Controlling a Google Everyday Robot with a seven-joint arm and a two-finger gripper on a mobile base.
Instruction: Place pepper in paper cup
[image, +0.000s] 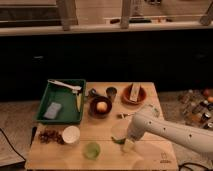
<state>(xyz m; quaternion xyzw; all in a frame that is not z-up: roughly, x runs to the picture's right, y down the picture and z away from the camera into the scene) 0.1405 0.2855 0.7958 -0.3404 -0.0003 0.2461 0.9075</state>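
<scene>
Low and just right of centre in the frame, the gripper (129, 145) is held down at the table (150, 159) top on the end of the white arm (167, 131), and whether it is clamped or released cannot be told. A green bit taken to be the pepper (119, 141) is seen lying just left of it, touching or nearly so. Nothing is judged done yet: the pepper is outside the white paper cup (71, 135), set well apart at lower left beyond the light-green cup (91, 149), so lift, carry and drop are all left.
</scene>
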